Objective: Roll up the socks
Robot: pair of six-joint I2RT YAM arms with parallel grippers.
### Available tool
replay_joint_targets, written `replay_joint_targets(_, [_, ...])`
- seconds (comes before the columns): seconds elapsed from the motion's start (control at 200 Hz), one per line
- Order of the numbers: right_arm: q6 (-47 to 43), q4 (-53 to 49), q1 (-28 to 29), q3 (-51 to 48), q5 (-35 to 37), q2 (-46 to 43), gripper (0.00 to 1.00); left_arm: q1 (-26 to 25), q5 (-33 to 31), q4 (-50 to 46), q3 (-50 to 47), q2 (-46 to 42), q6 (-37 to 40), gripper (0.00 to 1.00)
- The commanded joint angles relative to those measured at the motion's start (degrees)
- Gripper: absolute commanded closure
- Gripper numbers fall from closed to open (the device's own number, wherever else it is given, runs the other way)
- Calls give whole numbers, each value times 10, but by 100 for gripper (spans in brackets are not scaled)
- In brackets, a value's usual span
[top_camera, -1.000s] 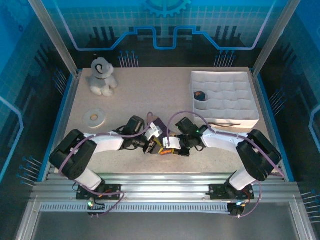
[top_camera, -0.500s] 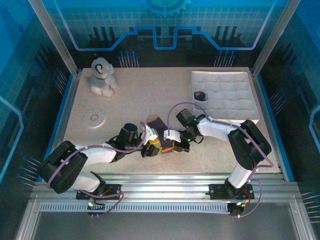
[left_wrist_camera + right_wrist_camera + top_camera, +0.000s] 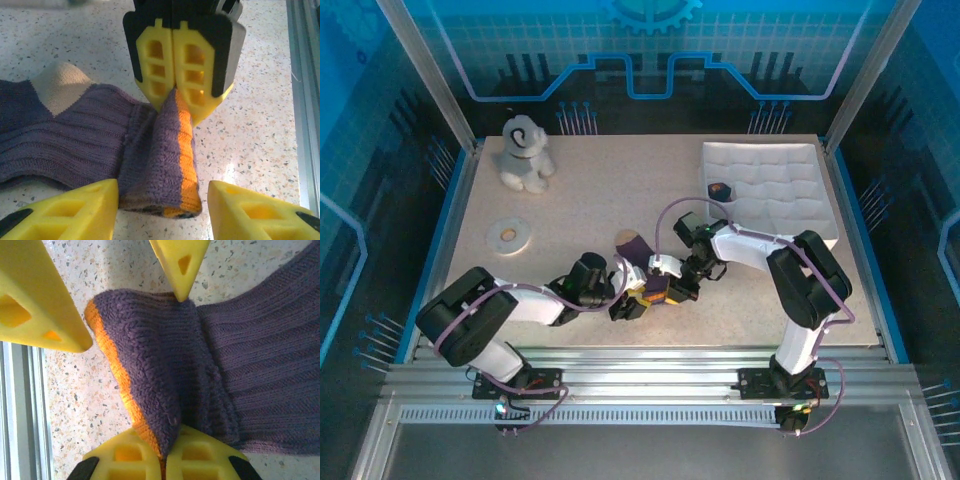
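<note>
Socks lie front-centre on table, btwn the two arms. One end is wound into a fat purple roll w/ orange band. The rest lies flat to the left in left wrist view, beige patch showing. R gripper is pinched tight on the roll's upper edge, fabric squeezed btwn both pads. L gripper is part open, fingers straddling the roll; in right wrist view one tip touches it, the other stands clear. Plush dog and white ring sit far left; tray at right.

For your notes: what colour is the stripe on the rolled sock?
Orange; the stripe shows best in the left wrist view.
</note>
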Motion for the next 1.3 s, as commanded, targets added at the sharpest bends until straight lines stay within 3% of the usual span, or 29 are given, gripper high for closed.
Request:
replay_joint_targets(0.0, [12, -28, -10, 11, -25, 7, 100, -2, 13, 28, 21, 18, 9, 53])
replay_joint_targets(0.09, [17, -28, -12, 10, -28, 5, 100, -2, 22, 32, 28, 31, 4, 62])
replay_joint_targets(0.335, [73, -39, -12, 30, -18, 6, 100, 8, 48, -18, 58, 44, -29, 100])
replay_joint_targets(0.595, [200, -42, -12, 41, -30, 12, 93, 42, 84, -142, 111, 68, -85, 100])
replay_joint_targets(0.951, [280, -71, -9, 53, -8, 36, 96, 44, 95, -195, 110, 79, -131, 100])
replay_joint_targets(1.296, [383, -124, -9, 93, 103, 129, 100, 44, 80, -219, 123, 109, -147, 100])
